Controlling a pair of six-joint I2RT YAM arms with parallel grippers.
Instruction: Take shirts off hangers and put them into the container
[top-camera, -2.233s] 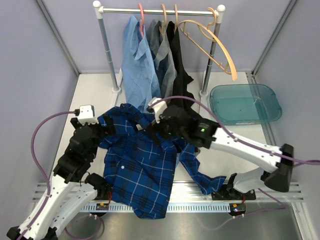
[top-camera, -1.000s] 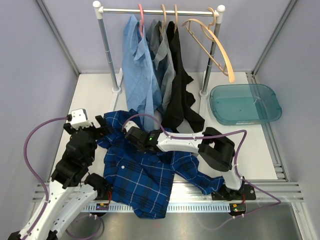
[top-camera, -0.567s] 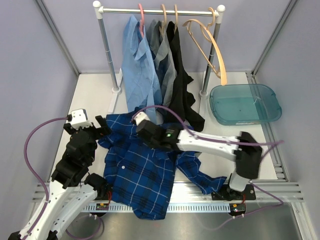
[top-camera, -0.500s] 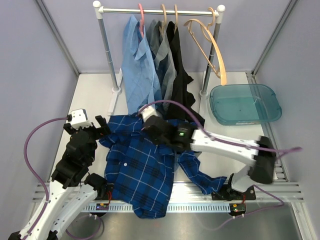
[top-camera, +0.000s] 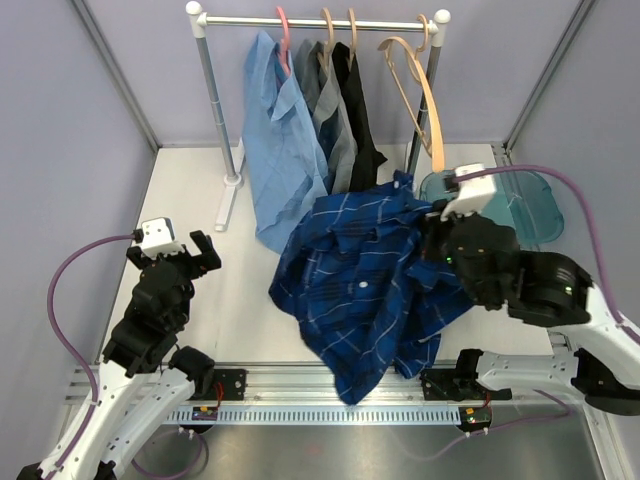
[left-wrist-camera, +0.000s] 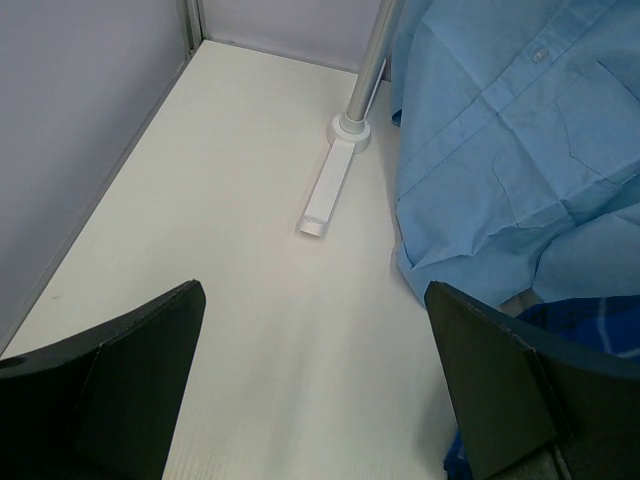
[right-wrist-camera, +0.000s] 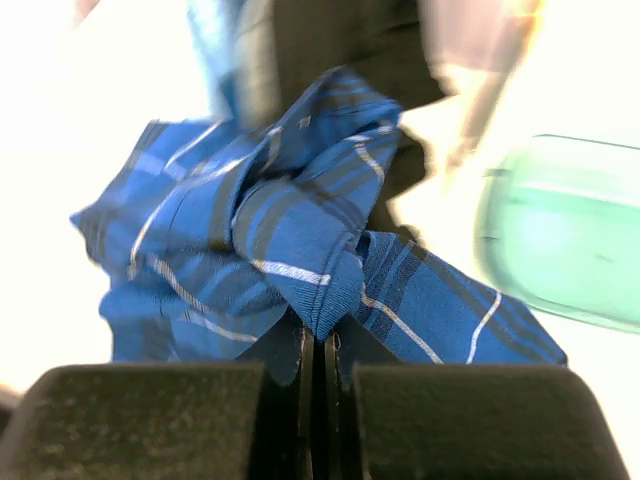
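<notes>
The right pincer was pressed together on a fold of the dark blue shirt with white plaid lines, holding it bunched up over the white worktop, just left of the shallow translucent teal plastic tub; the tub's visible inside showed only teal plastic; the left pincer stood spread wide, gripping nothing.

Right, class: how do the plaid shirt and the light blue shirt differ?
The plaid shirt is dark blue with white lines; the light blue shirt is plain. The plaid shirt is bunched, pinched in the right hand; the light blue shirt hangs from the pink hanger. Both have buttons.
</notes>
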